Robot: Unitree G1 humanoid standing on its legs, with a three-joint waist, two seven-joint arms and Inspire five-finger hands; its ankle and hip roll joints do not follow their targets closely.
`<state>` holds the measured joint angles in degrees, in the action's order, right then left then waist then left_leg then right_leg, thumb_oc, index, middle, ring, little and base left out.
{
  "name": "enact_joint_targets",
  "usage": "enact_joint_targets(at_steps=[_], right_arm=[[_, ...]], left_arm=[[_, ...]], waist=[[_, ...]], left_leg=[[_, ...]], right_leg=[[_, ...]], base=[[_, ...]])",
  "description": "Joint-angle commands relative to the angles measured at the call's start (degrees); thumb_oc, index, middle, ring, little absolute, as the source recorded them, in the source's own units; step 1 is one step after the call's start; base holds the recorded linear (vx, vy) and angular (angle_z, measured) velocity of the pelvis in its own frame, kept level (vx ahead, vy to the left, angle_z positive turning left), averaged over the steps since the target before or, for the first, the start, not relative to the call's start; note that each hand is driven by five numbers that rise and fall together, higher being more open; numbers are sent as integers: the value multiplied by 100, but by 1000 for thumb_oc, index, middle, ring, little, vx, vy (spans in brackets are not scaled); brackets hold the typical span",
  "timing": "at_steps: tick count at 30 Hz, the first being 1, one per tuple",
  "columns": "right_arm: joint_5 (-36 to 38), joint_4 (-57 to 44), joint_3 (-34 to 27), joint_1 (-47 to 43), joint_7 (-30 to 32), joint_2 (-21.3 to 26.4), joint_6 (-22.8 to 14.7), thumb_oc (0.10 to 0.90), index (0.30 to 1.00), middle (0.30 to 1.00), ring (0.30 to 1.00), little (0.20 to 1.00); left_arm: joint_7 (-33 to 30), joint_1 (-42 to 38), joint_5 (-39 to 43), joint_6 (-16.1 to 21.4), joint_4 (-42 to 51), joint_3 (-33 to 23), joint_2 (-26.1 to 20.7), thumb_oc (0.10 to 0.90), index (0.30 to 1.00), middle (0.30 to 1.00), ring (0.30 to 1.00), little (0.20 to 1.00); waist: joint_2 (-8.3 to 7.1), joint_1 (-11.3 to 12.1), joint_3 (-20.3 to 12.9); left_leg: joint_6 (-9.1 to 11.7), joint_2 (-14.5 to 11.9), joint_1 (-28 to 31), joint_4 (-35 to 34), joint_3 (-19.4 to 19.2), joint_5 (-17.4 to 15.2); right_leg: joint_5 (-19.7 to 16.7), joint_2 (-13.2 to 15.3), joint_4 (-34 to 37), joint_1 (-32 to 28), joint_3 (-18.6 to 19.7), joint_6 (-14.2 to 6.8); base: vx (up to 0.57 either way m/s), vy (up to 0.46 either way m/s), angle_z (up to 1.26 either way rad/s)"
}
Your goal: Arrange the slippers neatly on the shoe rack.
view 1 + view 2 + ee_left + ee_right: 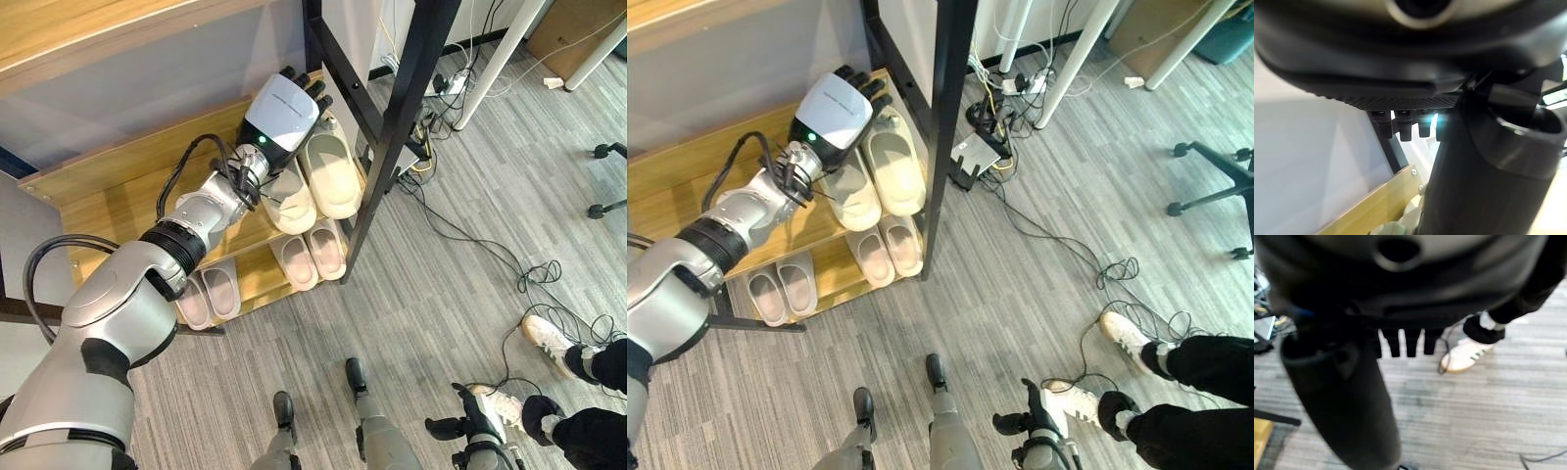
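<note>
The left arm enters from the lower left of the head views and reaches up and forward onto the shoe rack (118,171). The left robot hand (284,110) lies palm down over the upper wooden shelf, its white back facing up and its dark fingers (312,86) extended fairly straight toward the rear corner by the black upright post (392,127). In the left wrist view the fingers hang straight in a row, not curled round anything. The hand rests over the heel end of a cream slipper (289,201), and contact cannot be confirmed.

Upper shelf: two cream slippers lie side by side, roughly parallel. The one partly covered by the hand sits to the robot's left; the second cream slipper (331,174) lies just beside it on the right, fully visible, close to the post.

Lower shelf: a pinkish pair (312,255) sits below the cream pair, the two touching or nearly so. A second pale pair (209,294) lies further to the left, also side by side, near the front edge.

The right robot hand (1400,340) shows in its own wrist view, fingers straight and relaxed above the grey floor (451,313), holding nothing.

A person's shoes (1127,338) and dark trouser legs stand at the lower right. Cables (480,245) trail over the floor near a power strip (975,152).
</note>
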<state>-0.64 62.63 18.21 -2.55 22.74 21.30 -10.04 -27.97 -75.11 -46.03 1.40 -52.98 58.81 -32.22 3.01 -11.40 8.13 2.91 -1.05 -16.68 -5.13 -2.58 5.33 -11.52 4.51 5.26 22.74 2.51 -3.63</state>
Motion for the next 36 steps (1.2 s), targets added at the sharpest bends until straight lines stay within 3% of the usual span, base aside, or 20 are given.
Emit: enact_joint_targets(at_steps=[1, 19, 29, 36], right_arm=[[198, 117, -141, 100, 150, 426, -107, 800, 900, 900, 900, 900], [239, 126, -117, 49, 93, 375, -57, 800, 900, 900, 900, 900], [294, 215, -163, 32, 147, 310, -38, 800, 900, 900, 900, 900], [324, 258, -339, 160, 134, 207, 22, 800, 900, 900, 900, 900]], left_arm=[[-202, -1169, -224, -262, -507, -137, 59, 800, 900, 900, 900, 900], [-11, -1252, -633, -390, -204, 50, 109, 800, 900, 900, 900, 900], [-144, -1034, -955, -459, 346, -9, -263, 800, 900, 900, 900, 900], [-282, -526, -800, -406, 1222, -578, -776, 800, 900, 900, 900, 900]], waist=[[39, 48, -56], [14, 103, -87], [-22, 181, -98], [-91, 281, -144]], left_leg=[[-12, 146, -83, 13, -31, -304], [-11, 143, 58, 13, 12, -340], [-22, 144, 132, 13, 58, -340], [-16, 142, 266, 13, 115, -346]], right_leg=[[705, -42, -34, -268, -156, -455], [776, -45, -60, -425, -205, -459], [797, -46, -59, -519, -245, -448], [840, -57, -64, -701, -311, -443]], base=[[0, 0, 0], [0, 0, 0], [-1, 0, 0], [0, 0, 0]])
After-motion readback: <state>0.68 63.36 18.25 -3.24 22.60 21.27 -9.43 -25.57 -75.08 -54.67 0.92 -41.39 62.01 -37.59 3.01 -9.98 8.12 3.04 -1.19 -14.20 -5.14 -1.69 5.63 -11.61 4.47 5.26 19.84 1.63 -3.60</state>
